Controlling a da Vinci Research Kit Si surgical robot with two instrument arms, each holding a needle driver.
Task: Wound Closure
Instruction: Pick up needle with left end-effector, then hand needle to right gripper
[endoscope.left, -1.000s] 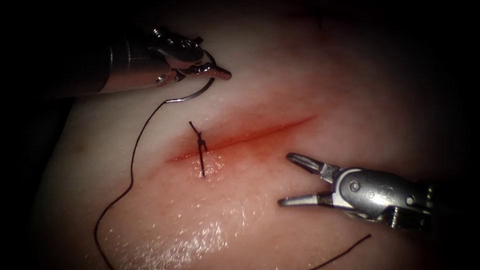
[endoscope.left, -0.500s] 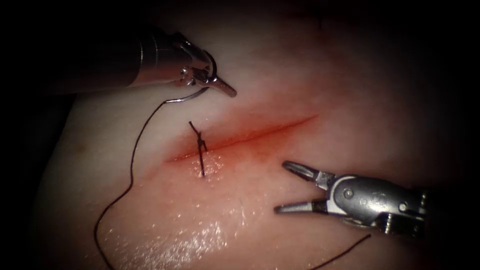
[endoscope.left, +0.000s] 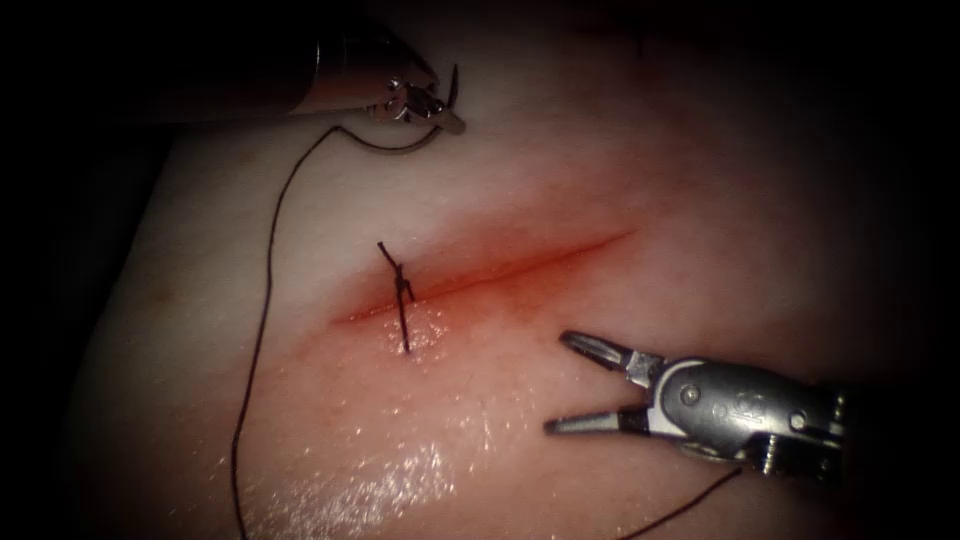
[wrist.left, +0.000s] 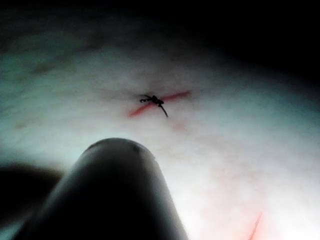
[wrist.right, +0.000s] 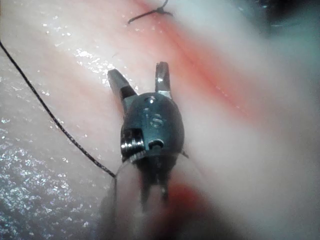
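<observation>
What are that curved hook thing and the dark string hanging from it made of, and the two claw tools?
The needle, held in the left tool clear of the tissue, looks like polished steel: thin, with bright glints. The thread looks like dark, matte fibre, probably braided or synthetic. The right tool, open and empty, looks like brushed metal with a screw head.

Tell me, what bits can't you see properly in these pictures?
- Endoscope view: the middle of the thread; the picture's edge cuts it off.
- Endoscope view: exactly where along the needle the left tool grips; the jaws cover that spot, off the tissue.
- Left wrist view: the left tool's jaws; its own shaft hides them.
- Right wrist view: the left tool is too blurred beyond the open, empty right tool.
</observation>
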